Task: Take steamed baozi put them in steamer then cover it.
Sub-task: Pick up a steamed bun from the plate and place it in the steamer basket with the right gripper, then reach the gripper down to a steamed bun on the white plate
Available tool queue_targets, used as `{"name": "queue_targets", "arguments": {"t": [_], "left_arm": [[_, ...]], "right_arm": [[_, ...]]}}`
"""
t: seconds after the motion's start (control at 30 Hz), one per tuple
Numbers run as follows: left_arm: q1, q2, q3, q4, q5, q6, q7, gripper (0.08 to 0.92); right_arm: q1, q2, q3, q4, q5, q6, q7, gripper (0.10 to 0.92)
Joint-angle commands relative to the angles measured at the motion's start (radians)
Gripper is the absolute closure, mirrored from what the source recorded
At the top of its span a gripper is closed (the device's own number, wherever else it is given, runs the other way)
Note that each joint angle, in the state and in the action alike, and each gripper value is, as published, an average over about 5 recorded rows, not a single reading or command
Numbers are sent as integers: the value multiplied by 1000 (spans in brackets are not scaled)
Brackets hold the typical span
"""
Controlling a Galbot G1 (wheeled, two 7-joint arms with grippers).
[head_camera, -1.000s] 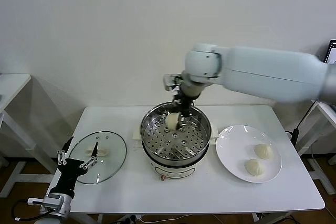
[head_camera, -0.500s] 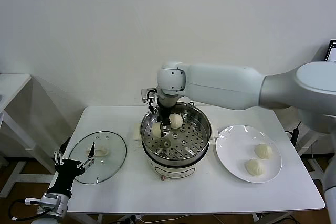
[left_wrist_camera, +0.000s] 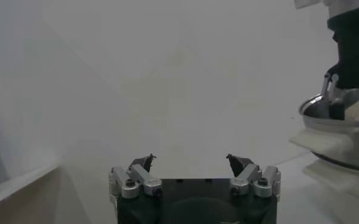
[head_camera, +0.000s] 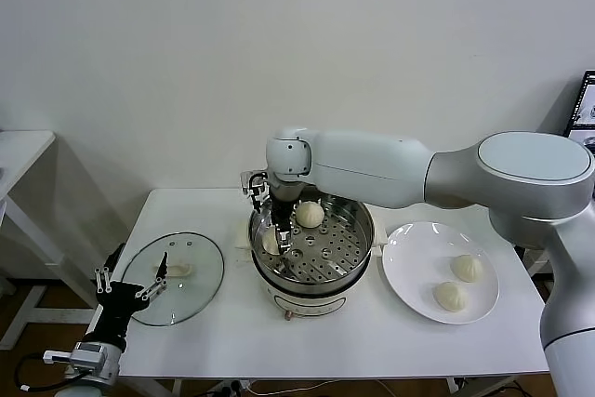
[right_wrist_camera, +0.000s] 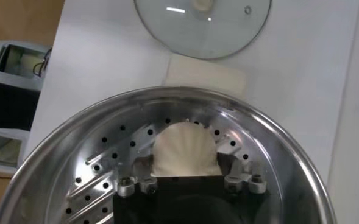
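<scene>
Jaws astride baozi (right_wrist_camera: 185, 148) — in steamer (right_wrist_camera: 277, 152)

The steamer (head_camera: 312, 246) was seen as polished stainless steel — bright, mirror-like on its wall, with a perforated floor that caught reflections. Its base (head_camera: 307, 302) looked like smooth white plastic. The steamed baozi (head_camera: 310, 214) were shown with a matt, soft, dough-like skin; the one in the right wrist view (right_wrist_camera: 184, 148) carried faint pleats. The cover (head_camera: 173, 277) was made of clear glass, glossy with highlights, edged by a thin metal rim. The plate (head_camera: 409, 267) appeared glazed and smooth — a glossy white. The table (head_camera: 214, 332) was finished in flat, matt white. The right gripper (head_camera: 277, 231) was of dark, dull plastic with small metal screws.
</scene>
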Motion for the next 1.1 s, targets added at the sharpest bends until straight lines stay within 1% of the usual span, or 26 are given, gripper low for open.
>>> {"name": "queue_targets", "arguments": {"t": [0.03,0.17,0.3,0.43,0.6,0.7,0.8,0.93,1.1], "left_arm": [[5,3,4,-4,2,3,-2,177],[7,3,12,-4,5,4,-3,177],[10,2,18,-5,9,3,-5,177],[15,-1,14,-12,10,4,-6,177],[20,-6,14,-34,9,9,-13,177],[23,-10,24,-40,14,10,-18,177],[27,-19,36,-42,28,7,-21,177],[34,-27,52,-44,44,3,-26,177],[40,-29,65,-47,57,-1,-31,177]], "right_arm": [[105,-193,52,127,22,18,-38,204],[237,-406,31,254,42,90,-104,203],[305,-627,-13,354,0,205,-174,203],[281,-825,-21,425,-98,306,-234,203],[140,-999,9,437,-268,420,-269,203],[-31,-1052,114,415,-366,465,-280,203],[-242,-1070,290,382,-465,492,-289,203],[-451,-1049,457,334,-566,512,-291,203],[-592,-997,577,274,-636,524,-261,203]]}}
